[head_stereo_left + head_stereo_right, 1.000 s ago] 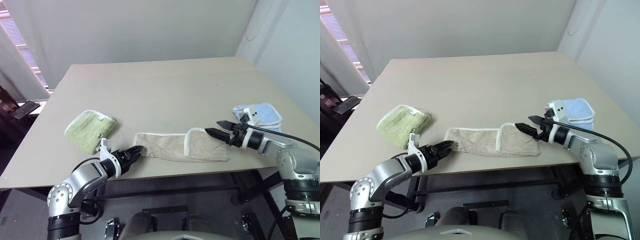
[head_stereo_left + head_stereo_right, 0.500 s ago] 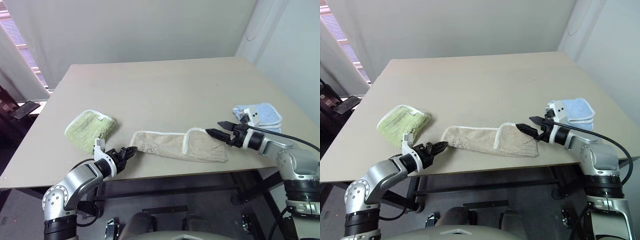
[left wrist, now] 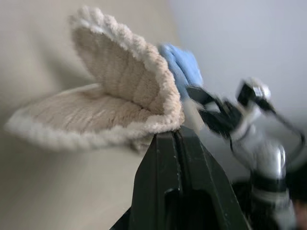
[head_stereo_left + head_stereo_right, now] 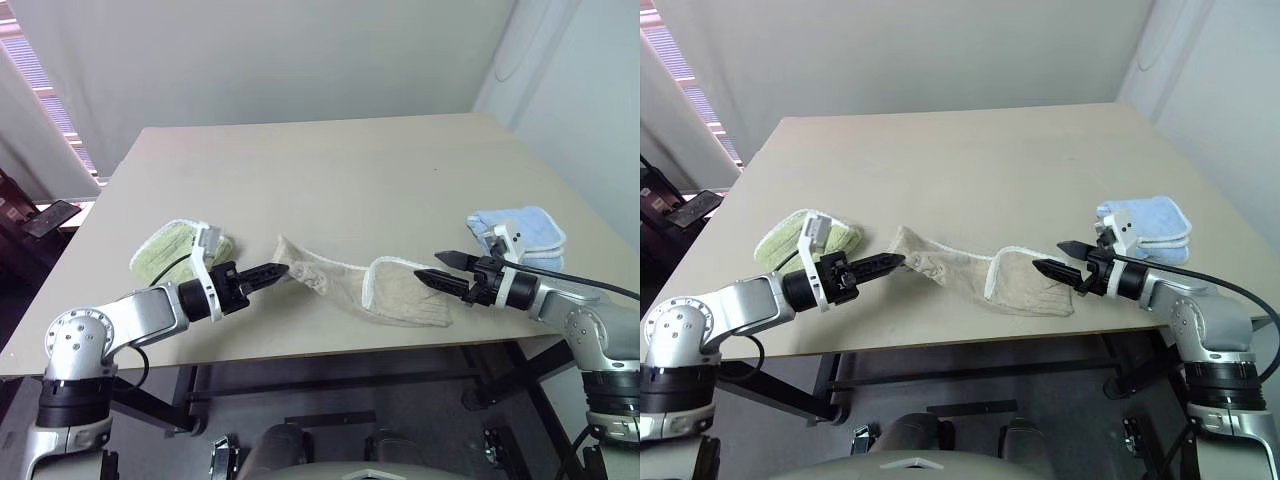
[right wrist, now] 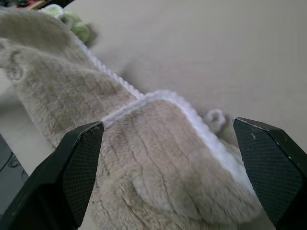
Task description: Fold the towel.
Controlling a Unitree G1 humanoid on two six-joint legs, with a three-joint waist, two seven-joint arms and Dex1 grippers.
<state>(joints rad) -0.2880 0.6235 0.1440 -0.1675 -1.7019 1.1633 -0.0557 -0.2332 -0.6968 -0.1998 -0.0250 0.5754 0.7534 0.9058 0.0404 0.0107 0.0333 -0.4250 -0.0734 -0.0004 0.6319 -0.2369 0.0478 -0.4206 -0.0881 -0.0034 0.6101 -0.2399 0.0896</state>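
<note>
beige table bears the towel, left hand clamping its end, right hand spread apart

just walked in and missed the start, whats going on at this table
A two-armed robot is folding a beige terry towel with white corded edging on a tan table. Its left gripper is shut on the towel's left end and holds it up off the table. Its right gripper is open at the towel's right end, where an edge is already turned over. A folded light green cloth and a folded light blue cloth lie to either side.
</note>
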